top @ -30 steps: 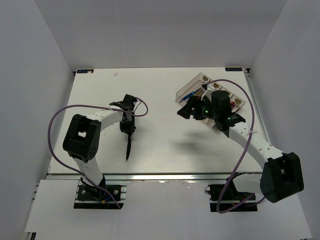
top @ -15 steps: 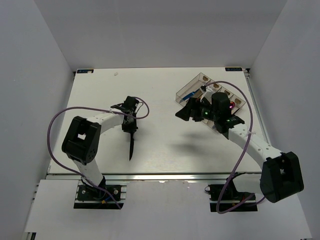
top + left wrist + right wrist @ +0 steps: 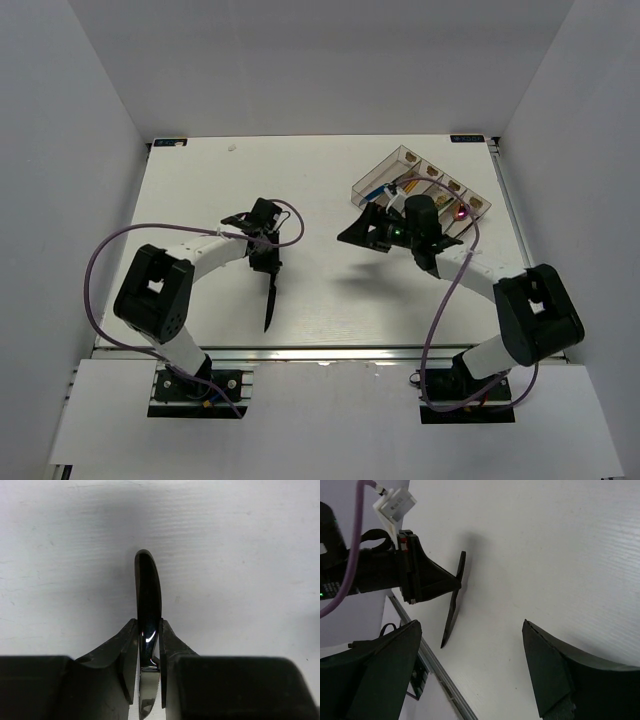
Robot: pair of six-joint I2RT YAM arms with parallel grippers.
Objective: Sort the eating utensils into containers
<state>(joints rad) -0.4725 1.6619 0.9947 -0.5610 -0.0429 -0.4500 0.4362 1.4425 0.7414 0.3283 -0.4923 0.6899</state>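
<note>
My left gripper (image 3: pixel 148 642) is clamped narrow on the black knife (image 3: pixel 148 590). It sits edge-on between my fingers (image 3: pixel 126 650), with its rounded handle end just past their tips and its serrated blade running back under my wrist. From above, its long axis runs from those fingers toward the near edge of the table (image 3: pixel 330 290), pointed tip nearest my bases. My right gripper (image 3: pixel 472 672) is spread wide with nothing between its fingers, just beside the clear tray (image 3: pixel 395 160) and well apart from the knife.

Overhead camera looks down; both wrist cameras also catch the black knife (image 3: pixel 148 595).
</note>
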